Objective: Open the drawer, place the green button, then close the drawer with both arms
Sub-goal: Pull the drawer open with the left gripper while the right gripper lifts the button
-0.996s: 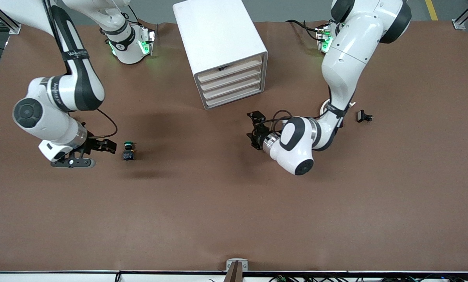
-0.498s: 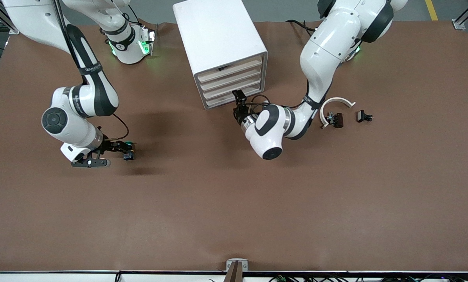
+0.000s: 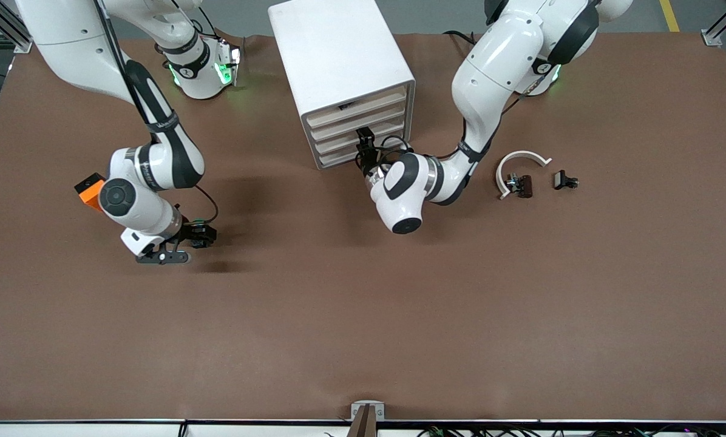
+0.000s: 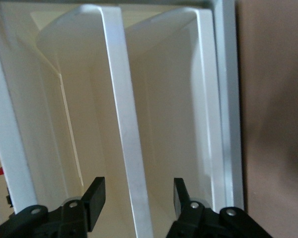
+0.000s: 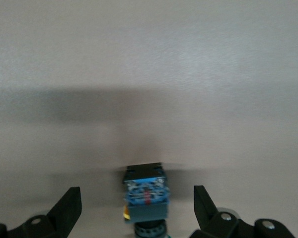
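Observation:
The button (image 5: pixel 145 198) lies on the brown table between the spread fingers of my right gripper (image 5: pixel 136 198), with a gap on each side. In the front view that gripper (image 3: pixel 202 235) sits low at the right arm's end and covers the button. My left gripper (image 3: pixel 365 145) is against the lower drawer fronts of the white cabinet (image 3: pixel 332 54), at about the drawer (image 3: pixel 339 144). In the left wrist view its fingers (image 4: pixel 94 201) straddle a white drawer edge (image 4: pixel 131 163) without touching it. All the drawers look pushed in.
An orange block (image 3: pixel 88 190) lies by the right arm's elbow. A white arc with a black clip (image 3: pixel 516 176) and a small black clip (image 3: pixel 564 180) lie toward the left arm's end, beside the left forearm.
The right gripper came down toward the button until its fingers stood around it. The left gripper travelled to the cabinet's drawer fronts, and its fingers have come closer together.

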### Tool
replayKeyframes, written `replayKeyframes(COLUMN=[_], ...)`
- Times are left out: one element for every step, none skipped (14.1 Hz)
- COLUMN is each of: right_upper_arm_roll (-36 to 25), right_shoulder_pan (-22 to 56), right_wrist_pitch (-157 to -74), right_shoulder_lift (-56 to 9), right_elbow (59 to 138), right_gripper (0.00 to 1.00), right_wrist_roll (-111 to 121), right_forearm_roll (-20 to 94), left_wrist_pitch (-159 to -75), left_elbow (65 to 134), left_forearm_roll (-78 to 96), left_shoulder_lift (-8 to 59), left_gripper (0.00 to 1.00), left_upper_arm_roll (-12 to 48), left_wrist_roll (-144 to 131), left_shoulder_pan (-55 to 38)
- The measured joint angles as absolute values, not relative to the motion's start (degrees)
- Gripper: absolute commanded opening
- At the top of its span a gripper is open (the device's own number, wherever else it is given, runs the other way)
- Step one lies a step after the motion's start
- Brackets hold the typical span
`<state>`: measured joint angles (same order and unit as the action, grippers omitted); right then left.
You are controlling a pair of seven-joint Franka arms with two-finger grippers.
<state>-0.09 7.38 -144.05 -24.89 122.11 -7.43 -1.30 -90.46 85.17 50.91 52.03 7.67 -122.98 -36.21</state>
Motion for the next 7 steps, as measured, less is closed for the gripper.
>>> replayKeyframes(right_upper_arm_roll=[-0.1, -0.2, -0.3, -0.5, -0.6, -0.6, -0.7], right_shoulder_pan=[7.5, 7.5, 7.4, 7.2, 7.0, 6.9, 6.8], right_wrist_pitch=[-144.5, -144.8, -144.9, -145.0, -145.1, -145.2, -145.3], right_shoulder_lift=[-25.3, -25.5, -25.8, -26.0, -26.2, -26.3, -26.4], right_elbow=[122.1, 122.1, 122.1, 122.0, 122.0, 122.0, 122.0], right_gripper=[1.0, 1.0, 1.0, 1.0, 1.0, 1.0, 1.0], right_wrist_roll=[-7.4, -7.4, -7.4, -7.4, -7.4, -7.4, -7.4], right_forearm_roll=[-1.3, -1.3, -1.3, -1.3, -1.3, -1.3, -1.3], left_wrist_pitch=[-90.4, -90.3, -90.3, -90.3, -90.3, -89.9, -89.5], left_elbow=[85.2, 85.4, 85.5, 85.6, 85.7, 85.7, 85.6], left_forearm_roll=[50.9, 50.9, 50.9, 51.0, 51.0, 51.2, 51.4], left_shoulder_lift=[52.0, 52.0, 52.0, 52.1, 52.2, 52.2, 52.2], left_gripper=[0.31, 0.21, 0.12, 0.06, 0.06, 0.06, 0.03], left_upper_arm_roll=[7.6, 7.7, 7.7, 7.7, 7.7, 7.7, 7.6], left_wrist_roll=[-123.0, -123.0, -123.0, -123.0, -123.0, -123.0, -123.4], left_shoulder_pan=[-36.2, -36.3, -36.4, -36.5, -36.5, -36.5, -36.4])
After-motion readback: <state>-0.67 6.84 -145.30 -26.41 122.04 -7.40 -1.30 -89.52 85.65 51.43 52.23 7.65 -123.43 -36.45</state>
